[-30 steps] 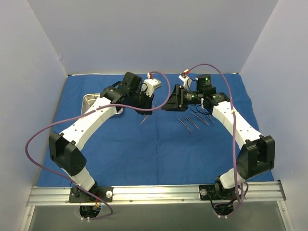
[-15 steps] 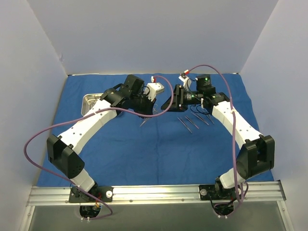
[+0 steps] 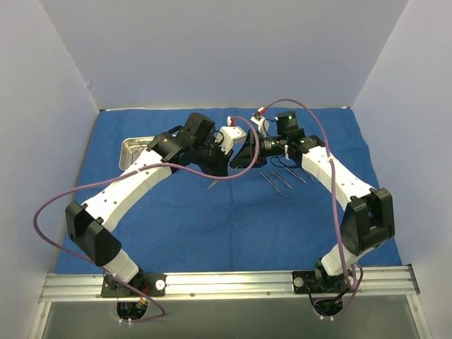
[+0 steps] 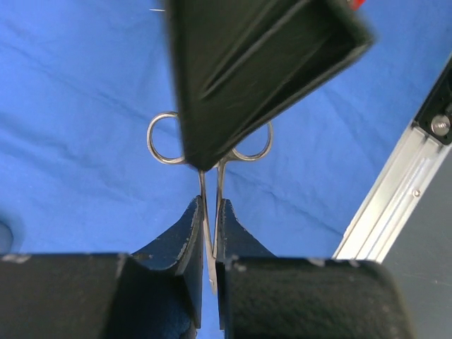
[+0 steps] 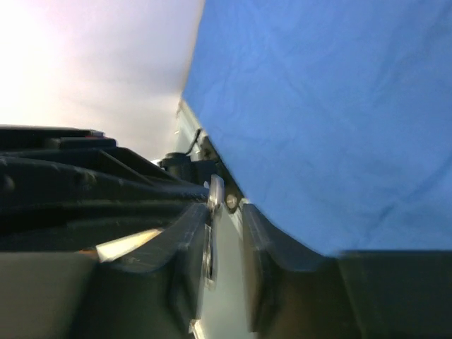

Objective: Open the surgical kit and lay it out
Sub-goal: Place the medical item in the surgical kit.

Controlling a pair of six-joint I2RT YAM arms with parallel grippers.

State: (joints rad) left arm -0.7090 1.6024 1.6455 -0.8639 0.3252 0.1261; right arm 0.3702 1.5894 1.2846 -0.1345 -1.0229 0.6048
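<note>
**Top view.** Both arms rise from bases at the near edge and bend inward, so their wrists meet above the middle of the blue cloth (image 3: 212,226). The left gripper (image 3: 220,166) and right gripper (image 3: 244,157) sit just beside each other. A thin silver instrument (image 3: 212,185) pokes out below the left gripper. Its tip points toward the near left, and its long axis slants up and right into the grippers. Three more instruments (image 3: 281,178) lie side by side on the cloth, under the right arm's wrist. The steel tray (image 3: 124,145) rests at the far left of the cloth, well apart from the grippers.

**Left wrist view.** The left gripper (image 4: 210,212) is clamped on the instrument's (image 4: 209,233) shaft. The shaft runs straight away from the camera, with two ring handles at the far end. A black finger (image 4: 247,63) of the right gripper covers the place where the rings join.

**Right wrist view.** The right gripper (image 5: 224,219) has its fingers apart. A sliver of the instrument (image 5: 212,212) stands between them, against the left-hand finger. A gap shows on its other side, so nothing is gripped.
</note>
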